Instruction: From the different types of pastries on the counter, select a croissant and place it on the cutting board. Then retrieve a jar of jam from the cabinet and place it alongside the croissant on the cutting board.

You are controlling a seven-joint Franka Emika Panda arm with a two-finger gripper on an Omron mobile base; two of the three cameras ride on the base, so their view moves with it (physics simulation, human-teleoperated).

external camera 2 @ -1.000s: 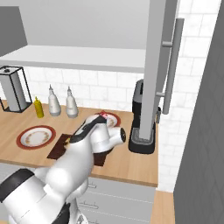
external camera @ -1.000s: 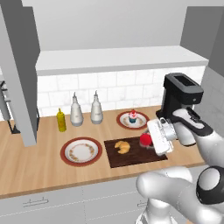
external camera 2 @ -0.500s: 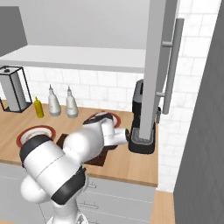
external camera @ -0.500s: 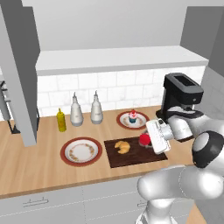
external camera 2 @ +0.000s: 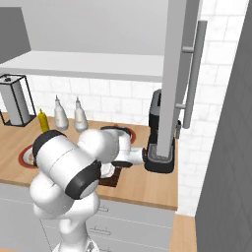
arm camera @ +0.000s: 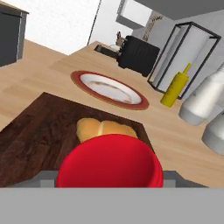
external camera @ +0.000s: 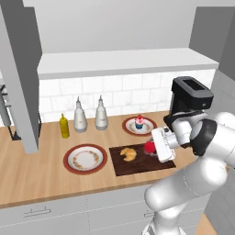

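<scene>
on the long wooden counter (external camera: pixel 27 174) lies the dark cutting board (external camera: pixel 137 164), the croissant (external camera: pixel 128 153) resting on its left half, and just right of the pastry the gripper (external camera: pixel 153 146) is clamped on the red-lidded jar of jam (external camera: pixel 149 147) above the board's right part.

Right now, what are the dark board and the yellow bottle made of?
The cutting board looks like dark wood with a matte finish: streaky brown grain runs along it in the hand view. The yellow bottle seems to be smooth plastic, going by its even colour, soft shine and pointed squeeze nozzle, though a rendered picture leaves that open.
</scene>
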